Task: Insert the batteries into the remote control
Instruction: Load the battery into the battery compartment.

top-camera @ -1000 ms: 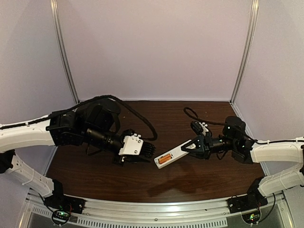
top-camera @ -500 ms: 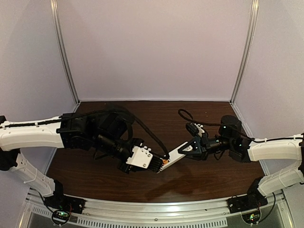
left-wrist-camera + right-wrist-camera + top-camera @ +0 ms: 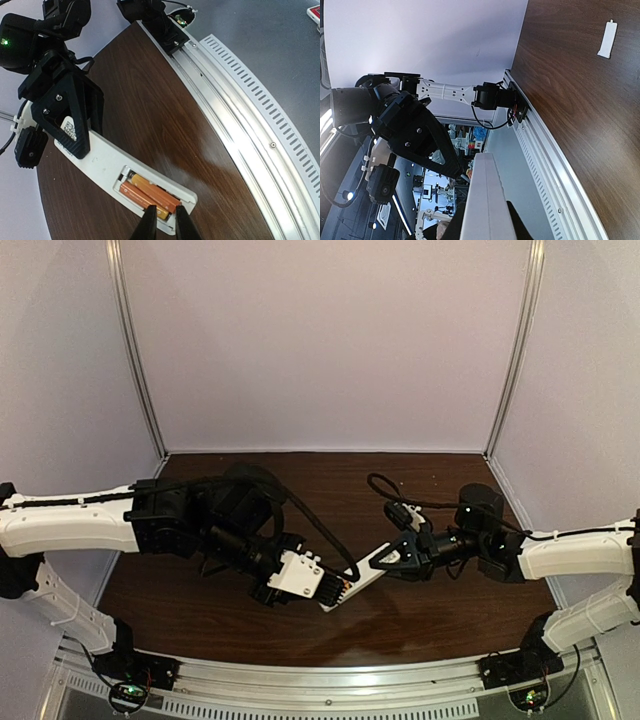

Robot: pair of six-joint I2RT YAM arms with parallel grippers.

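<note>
My right gripper (image 3: 392, 558) is shut on the sticker end of the white remote control (image 3: 352, 582) and holds it tilted above the table, battery bay up. In the left wrist view the open bay holds the two orange batteries (image 3: 149, 193) side by side in the remote control (image 3: 102, 161). My left gripper (image 3: 164, 212) is empty, its fingers a little apart, with the tips right over the near end of the batteries. It also shows in the top view (image 3: 338, 589) at the remote's low end. The right wrist view shows the remote control (image 3: 485, 200) edge-on between my right fingers (image 3: 517, 224).
A small white cover plate (image 3: 607, 39) lies flat on the brown table, apart from both grippers. The metal rail (image 3: 250, 115) runs along the table's near edge. Purple walls close in the back and sides (image 3: 330, 340).
My left gripper has moved right from beside the remote to its battery bay. My right gripper has carried the remote a little left, its free end dipping toward the left gripper.
</note>
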